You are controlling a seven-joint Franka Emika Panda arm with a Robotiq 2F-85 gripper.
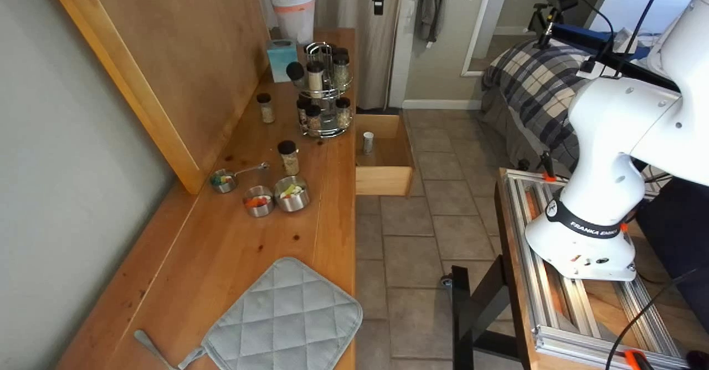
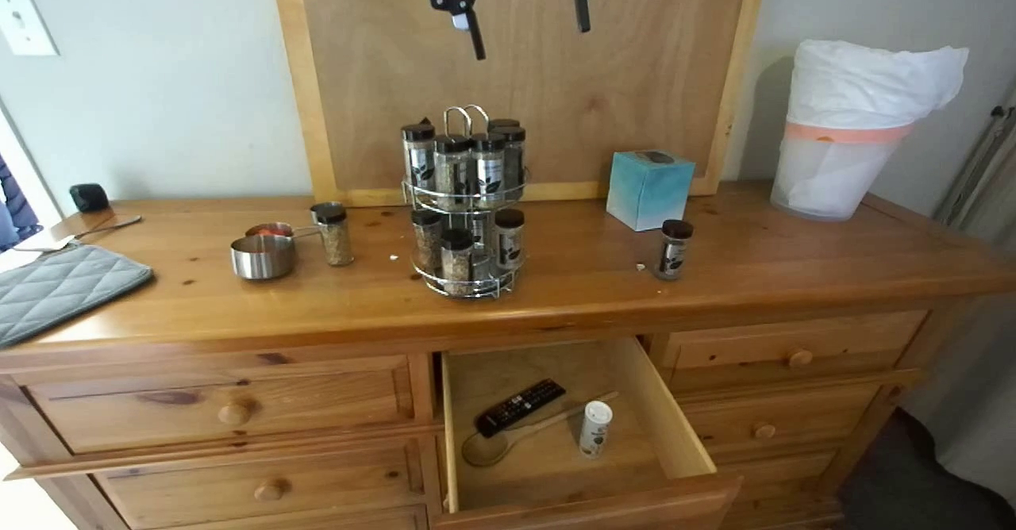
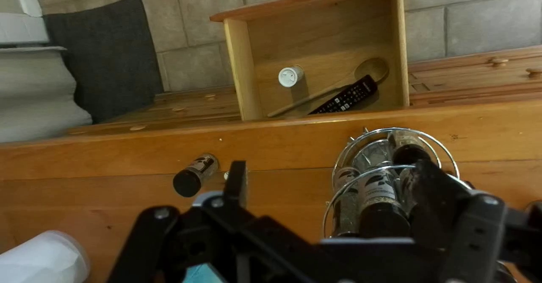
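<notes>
My gripper (image 2: 532,44) is open and empty, raised above the dresser top near the wire spice rack (image 2: 468,292). In the wrist view, its fingers (image 3: 330,166) stand wide apart; the right one covers part of the rack (image 3: 394,129). The rack holds black-capped spice jars on two tiers. A loose spice jar (image 2: 673,252) stands right of the rack and shows in the wrist view (image 3: 197,173). Another jar (image 1: 288,158) stands by metal measuring cups (image 1: 292,194) with colored bits inside. The open drawer (image 3: 317,1) holds a white-lidded shaker (image 3: 291,75), a remote (image 3: 351,94) and a wooden spoon (image 3: 372,69).
A blue tissue box (image 2: 649,193) and a lined bin (image 2: 833,149) stand at the dresser's right end. A grey pot holder (image 1: 288,320) lies at the opposite end. A wooden panel (image 2: 635,78) rises behind the rack. The drawer's front (image 1: 384,181) juts out over the floor.
</notes>
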